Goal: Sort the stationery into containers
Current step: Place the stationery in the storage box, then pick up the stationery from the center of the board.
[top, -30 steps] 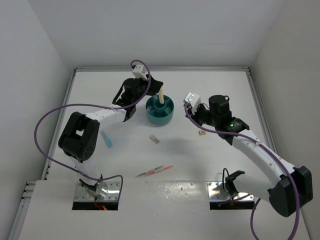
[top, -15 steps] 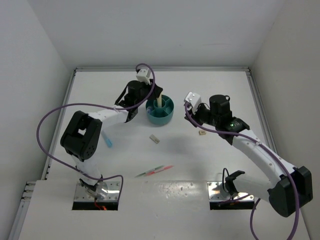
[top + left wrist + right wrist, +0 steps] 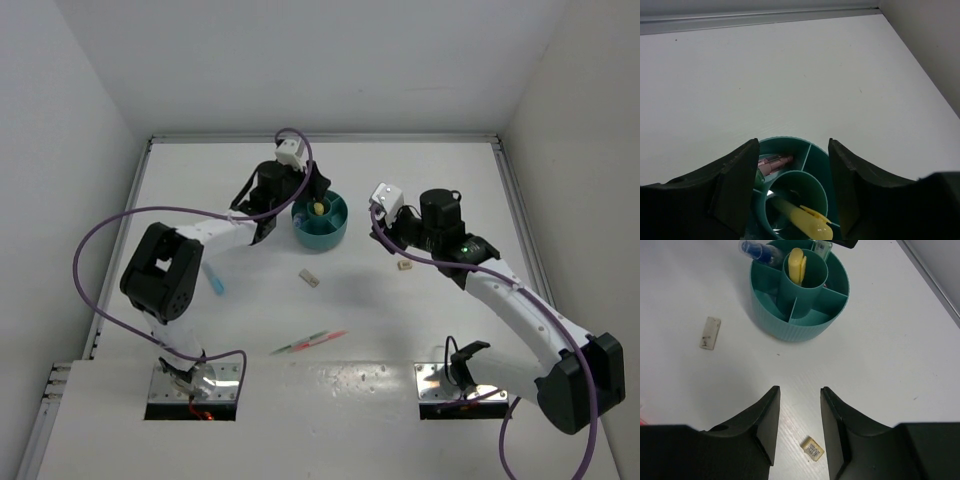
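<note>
Now the left pincer (image 3: 792, 145) hangs directly over the round teal plastic bowl (image 3: 800, 322), its two matte black fingers spread wide with nothing between them. The bowl has a finely ribbed outer wall, a smooth round cup at its centre and a ring of divided compartments around it. A short yellow marker-like stick (image 3: 796, 265) with a glossy rounded cap stands on end in that central cup, leaning a little against the cup's wall. A blue marker-like stick (image 3: 757, 251) rests slanted in one ring compartment, its upper end jutting out over the bowl's rim. A thin pink pen (image 3: 774, 162) lies in another.

On the right arm's side of the bowl, the right pincer (image 3: 799, 390) is set moderately apart and empty above the white tabletop (image 3: 420, 180), with a tiny beige eraser block (image 3: 812, 448) lying below the gap.

A longer, flat beige eraser block (image 3: 710, 332) lies just beside the bowl, towards the arm bases. Further that way, a thin green pen and a pink-red pen (image 3: 308, 343) lie together, end overlapping end. A second blue stick (image 3: 214, 279) lies on the left arm's side of the bowl.
</note>
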Robot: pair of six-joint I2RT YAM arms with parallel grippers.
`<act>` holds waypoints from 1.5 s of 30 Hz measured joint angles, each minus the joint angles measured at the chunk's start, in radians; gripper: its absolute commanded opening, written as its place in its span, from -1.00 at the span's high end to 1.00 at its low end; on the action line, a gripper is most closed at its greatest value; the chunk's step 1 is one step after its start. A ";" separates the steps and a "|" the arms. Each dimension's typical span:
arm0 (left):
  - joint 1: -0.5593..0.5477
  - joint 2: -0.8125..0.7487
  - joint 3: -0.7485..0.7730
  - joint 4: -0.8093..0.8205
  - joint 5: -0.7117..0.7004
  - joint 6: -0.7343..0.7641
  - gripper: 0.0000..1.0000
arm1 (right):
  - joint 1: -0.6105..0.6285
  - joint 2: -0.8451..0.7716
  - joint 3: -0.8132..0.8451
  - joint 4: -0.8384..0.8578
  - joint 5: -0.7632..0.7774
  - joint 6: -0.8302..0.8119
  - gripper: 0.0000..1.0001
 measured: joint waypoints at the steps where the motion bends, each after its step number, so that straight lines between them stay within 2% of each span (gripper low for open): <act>1: 0.000 -0.002 0.003 -0.002 0.000 0.001 -0.26 | 0.000 0.000 0.000 0.000 0.000 0.000 0.22; 2: 0.000 -0.005 0.004 -0.002 0.001 0.001 -0.26 | -0.002 0.000 0.000 0.000 0.000 0.000 0.22; 4: 0.000 -0.022 0.004 -0.013 0.000 -0.001 0.01 | -0.005 0.000 0.000 0.000 -0.001 0.000 0.22; 5: 0.000 -0.038 0.004 -0.019 0.000 -0.003 0.30 | -0.006 0.000 0.000 0.000 -0.001 0.000 0.22; 6: -0.001 -0.063 0.003 -0.032 -0.001 -0.005 0.81 | -0.007 0.000 0.000 0.000 -0.001 0.000 0.22; 7: -0.001 -0.099 0.001 -0.047 -0.019 -0.009 1.00 | -0.008 0.000 0.000 0.000 -0.001 0.000 0.22; 10: -0.032 -0.262 -0.011 -0.120 -0.204 -0.055 0.97 | -0.014 -0.001 0.000 0.000 -0.001 0.000 0.26; 12: -0.067 -0.397 -0.011 -0.249 -0.428 -0.161 0.32 | -0.016 -0.003 0.000 0.000 -0.001 0.000 0.26; 13: -0.076 -0.460 0.006 -0.361 -0.526 -0.258 -0.24 | -0.018 -0.004 0.000 0.000 -0.001 0.000 0.26; 14: -0.067 -0.500 0.020 -0.453 -0.595 -0.333 -0.43 | -0.018 -0.005 0.000 0.000 -0.001 0.000 0.26; 15: -0.039 -0.526 0.032 -0.546 -0.651 -0.420 -0.53 | -0.019 -0.005 0.000 0.000 -0.002 0.000 0.26; 19: 0.139 -0.536 -0.009 -0.858 -0.756 -0.652 -0.58 | -0.019 -0.006 0.000 -0.001 -0.010 0.001 0.24; 20: 0.172 -0.529 -0.040 -0.906 -0.760 -0.683 -0.54 | -0.019 -0.006 0.000 -0.002 -0.012 0.001 0.24; 24: 0.241 -0.416 -0.221 -1.067 -0.742 -0.761 -0.04 | -0.019 -0.006 0.000 -0.010 -0.015 0.001 0.24; 27: 0.266 -0.378 -0.264 -1.137 -0.735 -0.765 -0.04 | -0.019 -0.008 0.000 -0.018 -0.016 0.001 0.24; 30: 0.278 -0.335 -0.246 -1.135 -0.735 -0.763 -0.21 | -0.019 -0.012 0.000 -0.022 -0.016 0.001 0.24; 38: 0.280 -0.220 -0.232 -1.106 -0.714 -0.763 -0.21 | -0.027 -0.016 0.000 -0.024 -0.016 0.001 0.24; 45: 0.284 -0.196 -0.232 -1.070 -0.687 -0.756 -0.03 | -0.027 -0.016 0.000 -0.024 -0.017 0.001 0.24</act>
